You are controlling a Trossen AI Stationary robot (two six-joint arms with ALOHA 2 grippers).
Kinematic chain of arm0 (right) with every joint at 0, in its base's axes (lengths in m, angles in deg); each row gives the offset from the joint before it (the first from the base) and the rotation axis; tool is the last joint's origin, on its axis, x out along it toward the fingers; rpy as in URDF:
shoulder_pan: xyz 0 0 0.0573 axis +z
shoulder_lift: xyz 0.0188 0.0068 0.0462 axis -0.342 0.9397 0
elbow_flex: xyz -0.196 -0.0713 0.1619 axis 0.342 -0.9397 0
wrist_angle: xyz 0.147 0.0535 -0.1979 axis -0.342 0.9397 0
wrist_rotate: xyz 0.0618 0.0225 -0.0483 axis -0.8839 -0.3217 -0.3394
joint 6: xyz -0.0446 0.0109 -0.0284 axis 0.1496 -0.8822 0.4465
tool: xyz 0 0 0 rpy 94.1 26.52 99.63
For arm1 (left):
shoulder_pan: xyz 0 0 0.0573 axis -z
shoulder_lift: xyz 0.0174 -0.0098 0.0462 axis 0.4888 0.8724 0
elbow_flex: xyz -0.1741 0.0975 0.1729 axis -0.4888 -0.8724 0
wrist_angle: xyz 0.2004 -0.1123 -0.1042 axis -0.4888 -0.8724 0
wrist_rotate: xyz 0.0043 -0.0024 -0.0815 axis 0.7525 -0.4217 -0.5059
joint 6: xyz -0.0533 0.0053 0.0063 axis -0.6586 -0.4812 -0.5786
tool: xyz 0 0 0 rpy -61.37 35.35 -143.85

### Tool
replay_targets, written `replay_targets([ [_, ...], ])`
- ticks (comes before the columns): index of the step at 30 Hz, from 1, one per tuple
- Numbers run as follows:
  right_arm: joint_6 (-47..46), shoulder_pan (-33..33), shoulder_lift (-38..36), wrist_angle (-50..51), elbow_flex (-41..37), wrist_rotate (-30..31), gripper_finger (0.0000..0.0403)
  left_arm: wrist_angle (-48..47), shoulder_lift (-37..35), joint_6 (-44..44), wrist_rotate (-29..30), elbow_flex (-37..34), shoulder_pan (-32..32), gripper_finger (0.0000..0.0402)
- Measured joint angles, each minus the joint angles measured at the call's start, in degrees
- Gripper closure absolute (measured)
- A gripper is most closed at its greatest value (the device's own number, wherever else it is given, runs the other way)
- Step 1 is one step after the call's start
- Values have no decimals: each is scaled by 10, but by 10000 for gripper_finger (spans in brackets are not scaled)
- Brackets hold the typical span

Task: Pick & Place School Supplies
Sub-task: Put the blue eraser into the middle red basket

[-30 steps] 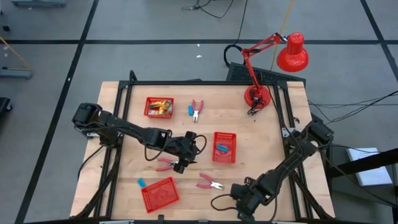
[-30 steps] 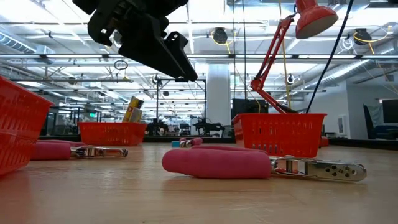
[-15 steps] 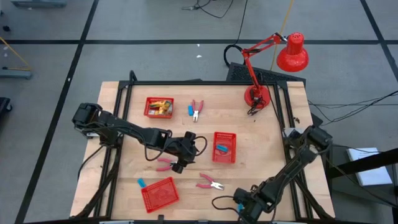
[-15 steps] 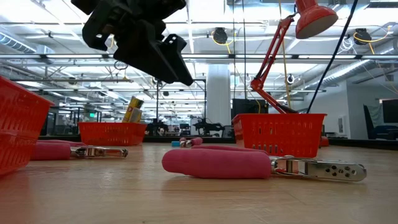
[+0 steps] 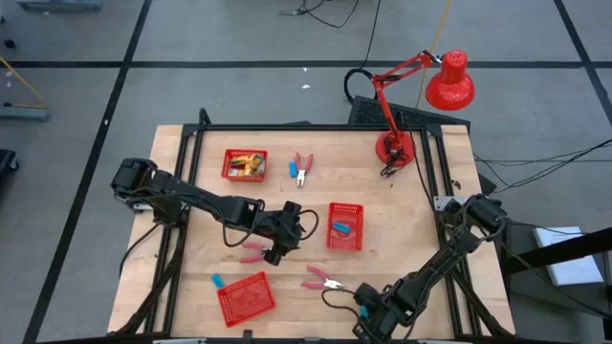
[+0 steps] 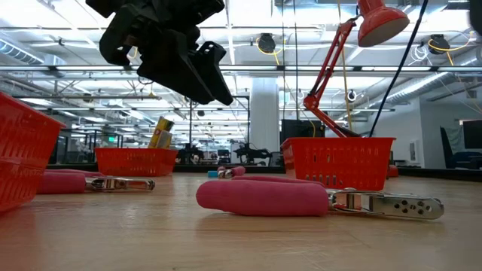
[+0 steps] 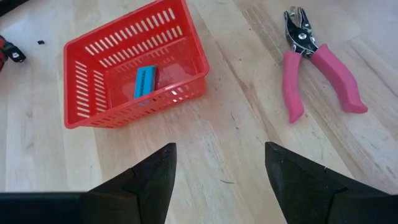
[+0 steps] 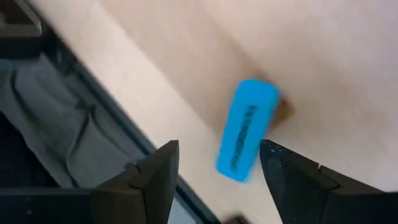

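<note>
Three red mesh baskets (image 5: 345, 225) on wooden table (image 5: 411, 205); red desk lamp (image 5: 449, 81) at far edge.

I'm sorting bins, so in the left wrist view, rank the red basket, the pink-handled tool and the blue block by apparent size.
1. red basket
2. pink-handled tool
3. blue block, lying inside the basket

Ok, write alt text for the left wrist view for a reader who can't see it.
A red mesh basket holding one light-blue block sits on a wooden table, seen past the left claw, whose two dark fingers stand open and empty. A pink-handled tool with a dark metal head lies on the table beside the basket, apart from it.
</note>
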Motion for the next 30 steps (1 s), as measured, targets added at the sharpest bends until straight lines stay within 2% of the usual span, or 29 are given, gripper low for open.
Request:
replay_targets([
  [5, -33, -10, 0, 9, 0, 32, 188, -7, 0, 10, -4, 0, 0, 153],
  [10, -36, -9, 0, 23, 0, 5, 188, -12, 0, 18, -4, 0, 0, 153],
  [23, 61, -6, 37, 55, 2, -18, 188, -11, 0, 7, -6, 0, -1, 153],
  [30, 93, -2, 40, 55, 5, 3, 188, -9, 0, -12, -6, 0, -10, 153],
])
